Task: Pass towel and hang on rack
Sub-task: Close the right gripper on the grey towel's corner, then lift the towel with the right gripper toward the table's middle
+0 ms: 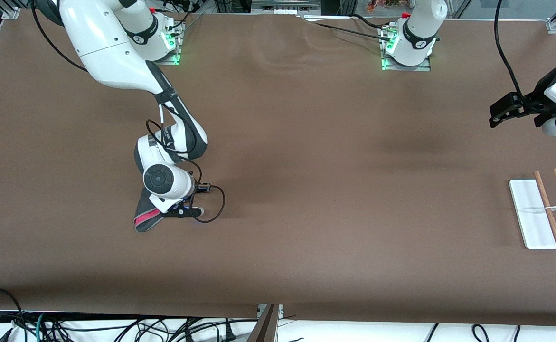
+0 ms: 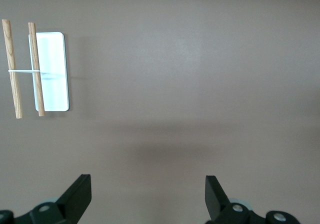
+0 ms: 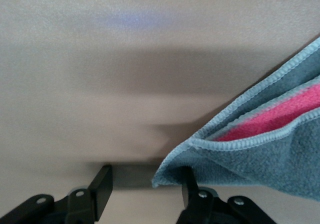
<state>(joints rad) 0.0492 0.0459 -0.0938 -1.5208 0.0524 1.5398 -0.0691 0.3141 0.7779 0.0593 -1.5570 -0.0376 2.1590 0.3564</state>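
My right gripper point(image 3: 142, 186) sits low at the towel point(image 1: 146, 214), fingers apart around its stitched corner, not yet pinched; I'd close on both layers, then lift. My left gripper point(image 2: 148, 196) waits wide open above bare desk point(image 1: 306, 190) near the rack point(image 1: 534, 213). Between them, the desk is unobstructed.

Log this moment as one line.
right gripper: open at towel corner | left gripper: open, waiting above table | rack: bare

The towel point(image 1: 146, 216) lies toward the right arm's end, the rack point(image 1: 541, 212) (well apart) toward the left arm's
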